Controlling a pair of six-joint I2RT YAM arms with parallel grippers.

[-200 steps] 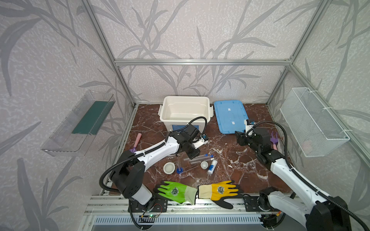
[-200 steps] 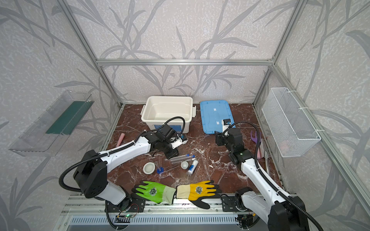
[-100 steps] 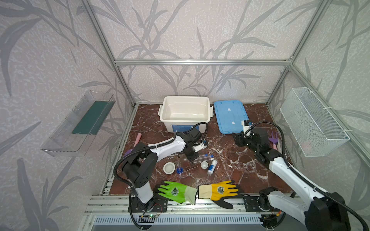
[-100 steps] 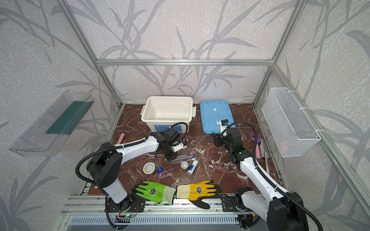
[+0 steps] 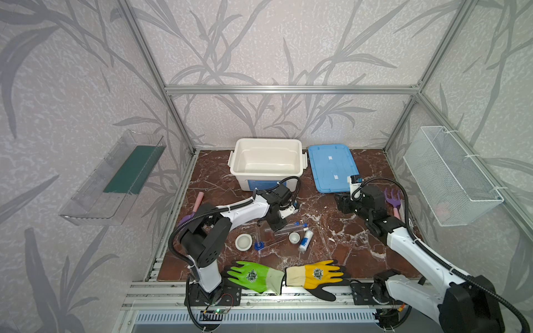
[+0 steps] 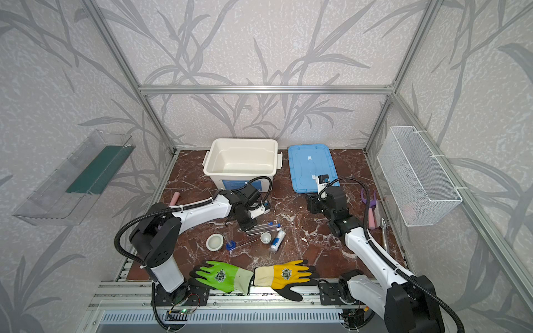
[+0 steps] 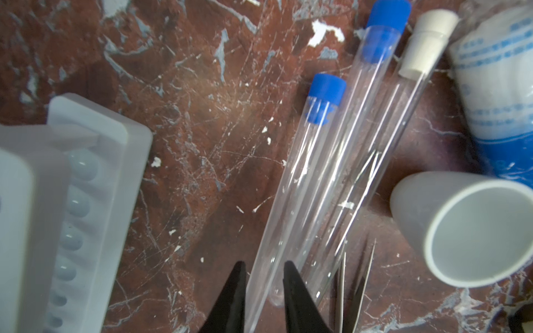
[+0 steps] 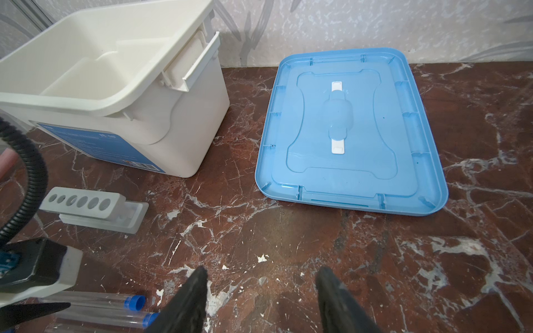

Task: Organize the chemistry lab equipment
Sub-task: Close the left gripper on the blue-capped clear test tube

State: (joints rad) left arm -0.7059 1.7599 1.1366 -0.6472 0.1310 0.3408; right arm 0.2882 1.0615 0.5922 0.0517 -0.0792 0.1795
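1 blue-capped test tube (image 7: 295, 196), rounded end between left gripper (image 7: 264, 263) fingers (image 7: 235, 297)

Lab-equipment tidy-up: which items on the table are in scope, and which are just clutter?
In scope: capped test tubes, six-hole rack, flat white dish, small white cup, tweezers, blue-based cylinder, blue-labelled bottle; white bin and blue lid (likely storage).
Clutter: green glove, yellow glove, purple rake, pink-handled tool.

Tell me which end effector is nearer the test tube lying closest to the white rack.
Left. The left end effector straddles that test tube, a finger on each side; the right end effector hangs apart from it, nearer the blue lid.
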